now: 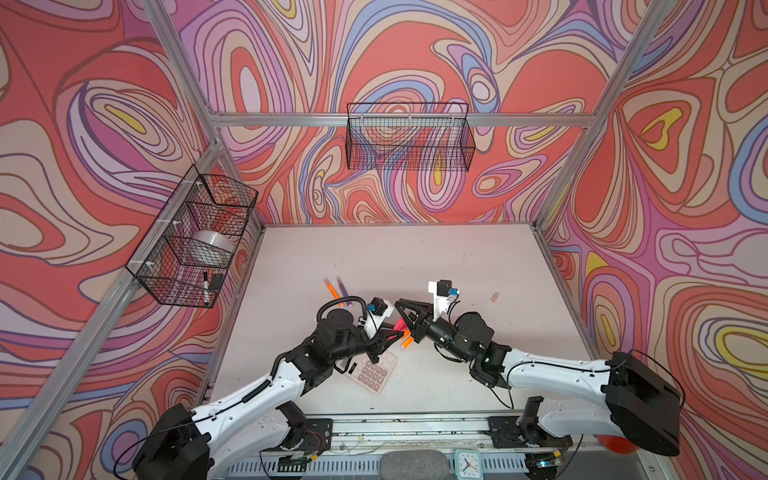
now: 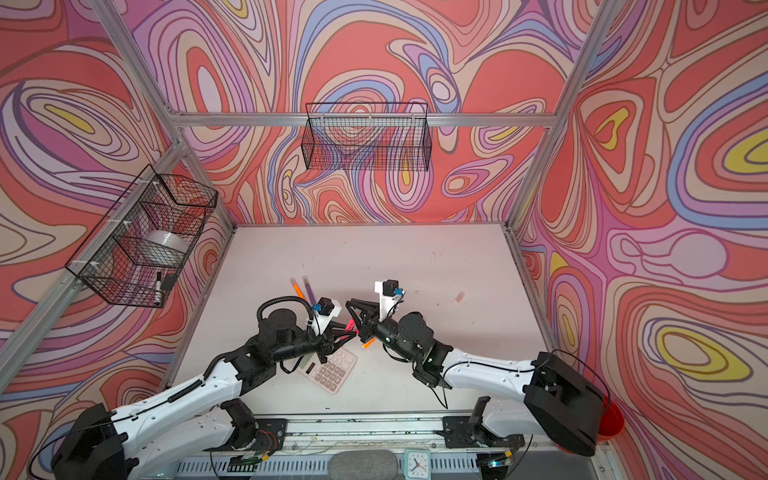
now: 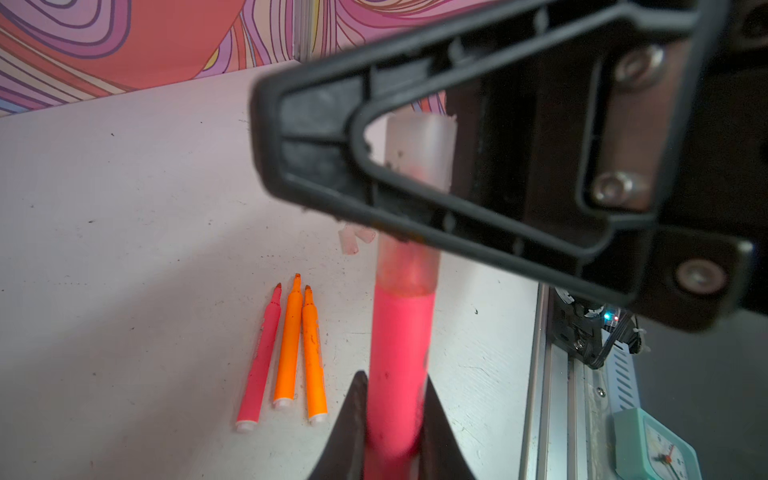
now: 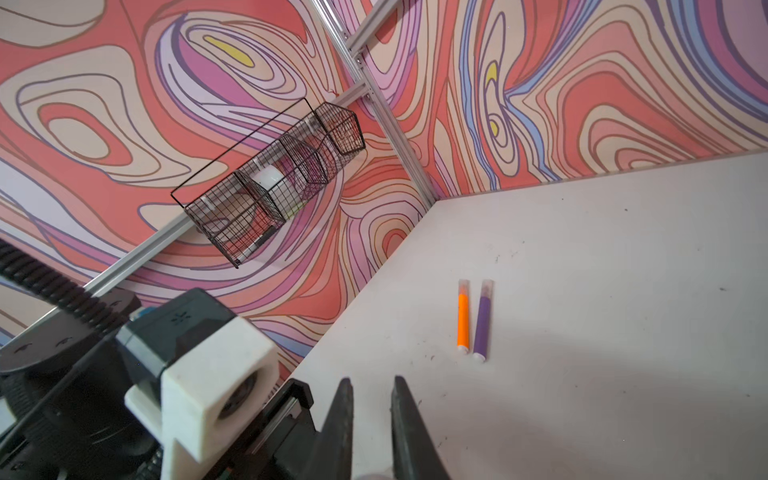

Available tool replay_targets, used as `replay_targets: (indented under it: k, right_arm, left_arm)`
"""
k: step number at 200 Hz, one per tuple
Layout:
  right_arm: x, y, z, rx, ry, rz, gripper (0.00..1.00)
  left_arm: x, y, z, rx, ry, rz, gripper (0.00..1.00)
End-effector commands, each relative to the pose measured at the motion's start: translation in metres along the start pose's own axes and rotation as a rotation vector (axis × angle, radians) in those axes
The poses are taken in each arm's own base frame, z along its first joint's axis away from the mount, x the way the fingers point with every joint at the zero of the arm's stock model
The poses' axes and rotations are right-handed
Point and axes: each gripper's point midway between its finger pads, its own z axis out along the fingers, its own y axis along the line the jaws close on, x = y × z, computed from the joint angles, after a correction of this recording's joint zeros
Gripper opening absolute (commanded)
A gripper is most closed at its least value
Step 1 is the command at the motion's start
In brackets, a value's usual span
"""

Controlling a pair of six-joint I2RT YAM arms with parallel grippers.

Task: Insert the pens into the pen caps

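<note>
My left gripper (image 3: 395,382) is shut on a neon pink pen (image 3: 399,332). A pale translucent pen cap (image 3: 415,153) sits over the pen's tip. My right gripper (image 4: 372,384) is shut on that cap deep between its fingers, and only a pale edge (image 4: 374,476) shows there. In both top views the two grippers (image 1: 395,330) (image 1: 400,304) meet above the table's middle. One pink pen (image 3: 259,361) and two orange pens (image 3: 289,345) lie uncapped side by side below. An orange pen (image 4: 463,320) and a purple pen (image 4: 482,322) lie capped farther back.
A calculator (image 1: 372,372) lies under the left wrist. Loose caps (image 3: 353,241) lie at the right. A wire basket (image 1: 191,237) on the left wall holds a tape roll and a black-and-white marker. Another basket (image 1: 409,137) hangs on the back wall.
</note>
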Motion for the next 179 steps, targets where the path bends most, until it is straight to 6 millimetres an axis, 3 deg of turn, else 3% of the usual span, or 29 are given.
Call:
replay_targets:
  k: [1, 39, 56, 94, 124, 179]
  right_arm:
    - [0.132, -0.021, -0.045, 0.041, 0.489, 0.013, 0.00]
    - [0.114, -0.032, -0.044, 0.134, 0.431, -0.012, 0.00]
    - [0.098, -0.040, -0.041, 0.206, 0.383, -0.039, 0.16]
    - [0.038, -0.045, -0.042, 0.350, 0.201, -0.087, 0.56]
    - [-0.001, -0.062, -0.058, 0.515, 0.069, -0.093, 0.70]
    - [-0.038, -0.091, -0.092, 0.692, -0.108, -0.071, 0.75]
  left_arm:
    - [-0.170, 0.060, -0.066, -0.334, -0.678, -0.052, 0.00]
    - [-0.154, 0.066, -0.053, -0.339, -0.579, -0.099, 0.00]
    - [-0.137, 0.072, -0.044, -0.360, -0.480, -0.129, 0.00]
    - [-0.091, 0.099, -0.030, -0.491, -0.277, -0.197, 0.00]
    - [-0.068, 0.134, -0.037, -0.703, -0.192, -0.244, 0.00]
    - [-0.039, 0.171, -0.011, -0.847, -0.039, -0.321, 0.00]
